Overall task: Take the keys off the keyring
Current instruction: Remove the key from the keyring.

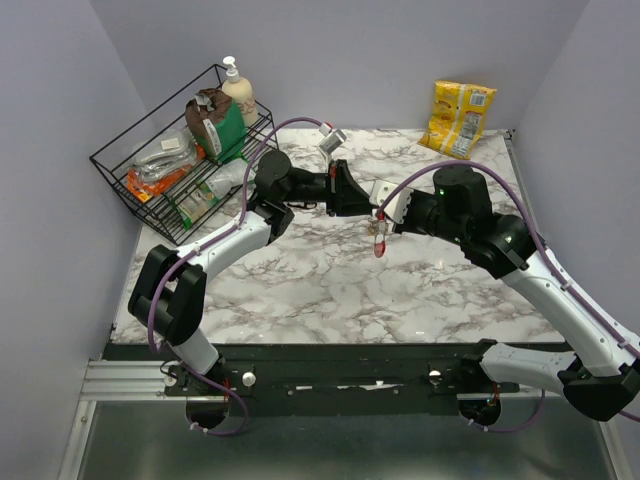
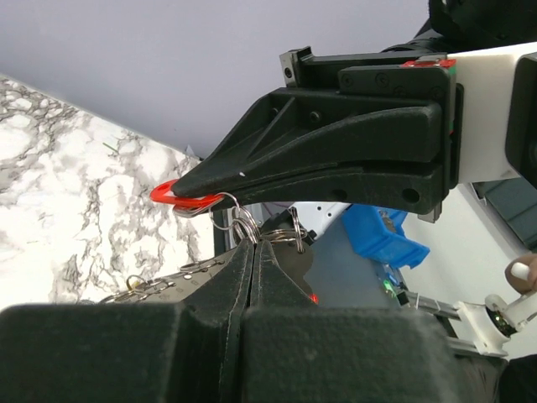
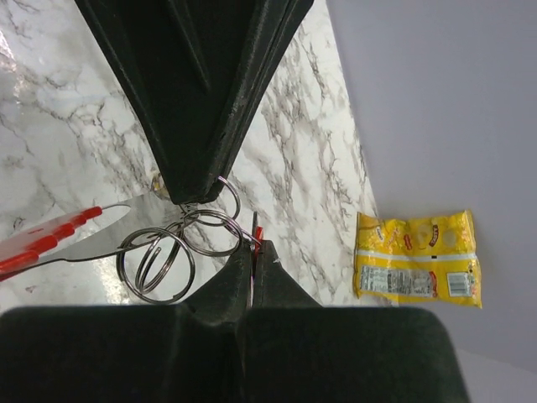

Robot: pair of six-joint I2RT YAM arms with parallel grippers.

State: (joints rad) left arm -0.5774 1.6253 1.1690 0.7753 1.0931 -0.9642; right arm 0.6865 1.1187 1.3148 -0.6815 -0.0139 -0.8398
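Observation:
Both grippers meet above the middle of the marble table (image 1: 330, 290). My right gripper (image 3: 255, 248) is shut on the red loop (image 2: 178, 194) of the keyring; a sliver of that loop shows at its tips in the right wrist view (image 3: 258, 234). My left gripper (image 2: 254, 245) is shut on a thin metal ring (image 3: 220, 198) of the bunch. Linked silvery rings (image 3: 156, 264) hang between the two. A red-headed key (image 3: 52, 244) hangs to the side and shows in the top view (image 1: 379, 243). More silvery keys (image 2: 159, 284) dangle below the left fingers.
A black wire basket (image 1: 150, 190) with packets and a pump bottle (image 1: 238, 92) stands at the back left. A yellow snack bag (image 1: 457, 118) lies at the back right, also in the right wrist view (image 3: 417, 259). Grey walls close three sides.

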